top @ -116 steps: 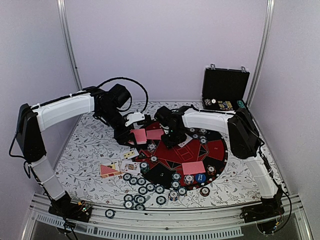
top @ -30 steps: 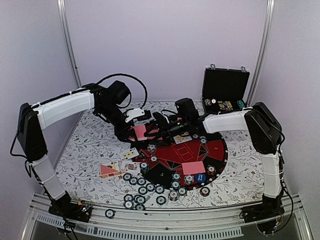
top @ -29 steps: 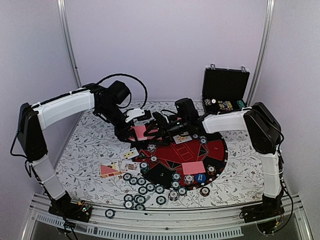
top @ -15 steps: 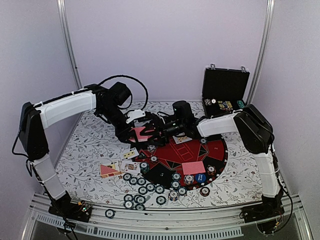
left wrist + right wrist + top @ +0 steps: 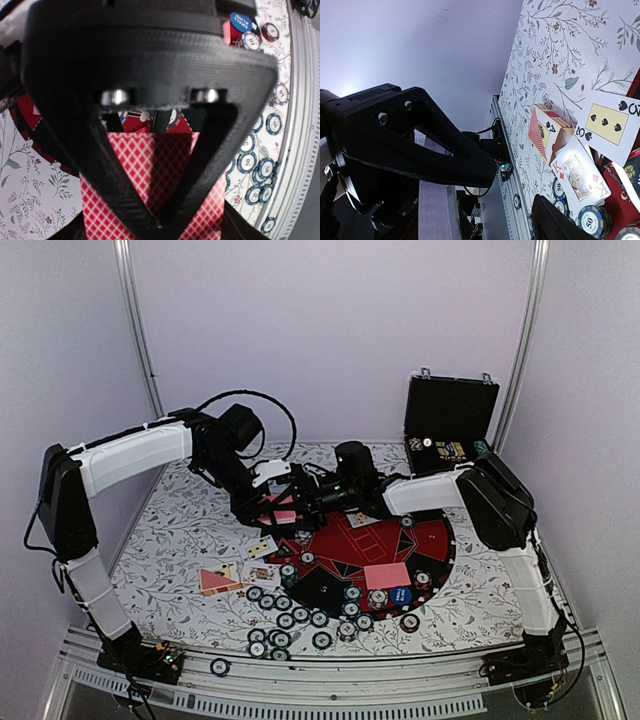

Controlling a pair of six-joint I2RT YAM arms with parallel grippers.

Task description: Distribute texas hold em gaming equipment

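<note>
Jaws first: the left gripper (image 5: 160, 216) is pinched tight on a pack of red-backed cards (image 5: 150, 167) and holds it just above the far-left rim of the mat (image 5: 432, 540). The right gripper (image 5: 515, 187) is spread wide with nothing between its fingers. And here's the change. A few seconds ago that right arm was working over the middle of the mat, and now it has stretched right across, nose to nose with the left one and almost at the pack. To me that reads as lining up to peel the next card off for dealing. Whether it's touching the pack yet, I can't tell. Further out, face-up cards (image 5: 606, 120) lie on the flowered cloth beside the mat. The chips (image 5: 285, 620) sit clustered near the front edge, with a few more on the mat.
</note>
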